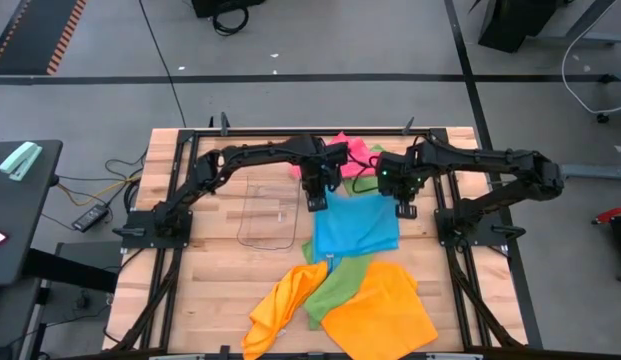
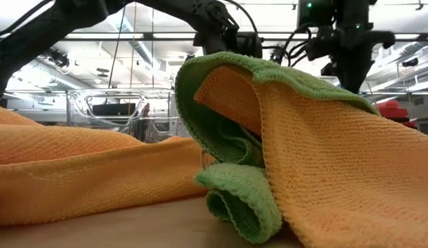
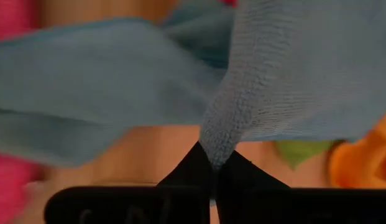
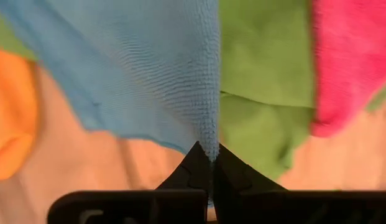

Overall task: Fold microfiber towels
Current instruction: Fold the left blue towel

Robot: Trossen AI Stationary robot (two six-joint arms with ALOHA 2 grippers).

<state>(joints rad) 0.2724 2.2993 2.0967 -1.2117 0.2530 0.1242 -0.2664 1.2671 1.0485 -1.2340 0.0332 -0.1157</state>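
The blue towel (image 1: 357, 226) hangs mid-worktop (image 1: 215, 270), your two grippers pinching its far corners. Your left gripper (image 1: 316, 203) has its jaws closed on the towel's left corner, the cloth bunching right at the tips in the left wrist view. Your right gripper (image 1: 404, 210) has its jaws closed on the right corner, the towel's edge running straight up from them. Beyond the blue towel, a pink towel (image 1: 348, 152) lies at the far edge. Nearer you, a green towel (image 1: 337, 284) sits between two orange towels, one to the left (image 1: 282, 304) and one to the right (image 1: 382, 310). A clear plastic tray (image 1: 269, 213) rests just left of the blue towel.
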